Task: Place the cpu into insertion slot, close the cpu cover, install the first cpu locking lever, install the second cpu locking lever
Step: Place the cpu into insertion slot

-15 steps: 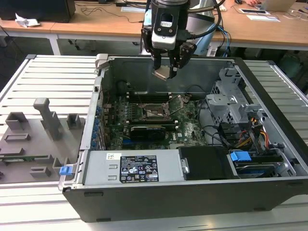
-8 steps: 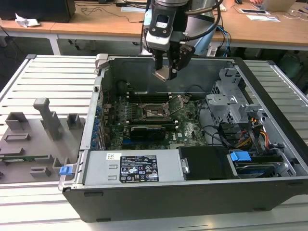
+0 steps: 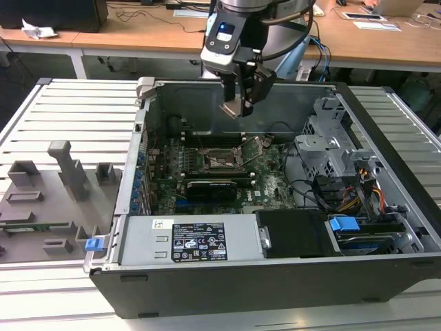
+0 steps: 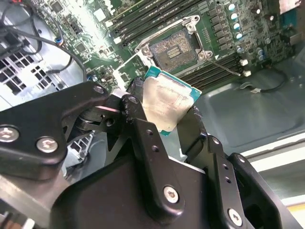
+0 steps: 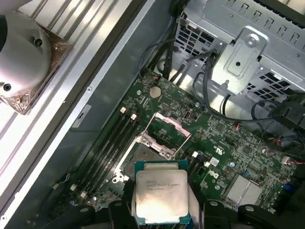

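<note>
One chip in my jaws: the cpu [image 4: 164, 102] is pinched by two opposite edges between my black fingers [image 4: 138, 112], jaws closed down to the chip's width and no further, its pale metal face showing in both wrist views. In the exterior view my gripper [image 3: 241, 105] hangs above the open computer case [image 3: 207, 286], near its back wall, with the chip tilted and well apart from the green motherboard [image 3: 275, 183] below. The insertion slot [image 4: 174, 47] sits dark and unfilled on that board, silvery rim around it, just beside the long black memory slots [image 5: 109, 143]. In the first wrist view the cpu cover [image 5: 174, 125] stands swung up off the slot on its hinge edge. The cpu is over the slot area, not touching it. The case rests on a slatted table [image 3: 69, 110].
</note>
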`<act>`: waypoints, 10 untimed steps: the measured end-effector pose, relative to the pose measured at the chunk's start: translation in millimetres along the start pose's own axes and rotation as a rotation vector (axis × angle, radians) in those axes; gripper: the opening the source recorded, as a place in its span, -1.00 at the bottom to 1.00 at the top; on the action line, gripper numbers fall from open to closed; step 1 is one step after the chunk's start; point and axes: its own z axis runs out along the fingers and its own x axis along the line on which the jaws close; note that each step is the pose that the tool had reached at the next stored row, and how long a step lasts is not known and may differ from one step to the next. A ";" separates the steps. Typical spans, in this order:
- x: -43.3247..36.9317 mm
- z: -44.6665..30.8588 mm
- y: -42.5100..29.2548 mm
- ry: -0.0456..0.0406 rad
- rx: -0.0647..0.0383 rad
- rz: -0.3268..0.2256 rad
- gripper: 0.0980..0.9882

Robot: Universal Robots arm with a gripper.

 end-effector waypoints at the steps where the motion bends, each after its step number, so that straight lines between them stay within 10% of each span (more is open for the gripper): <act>1: 0.0 0.6 -0.1 -0.0012 0.000 0.013 -0.04; 10: 0.0 6.6 -0.7 -0.0077 0.000 0.082 -0.04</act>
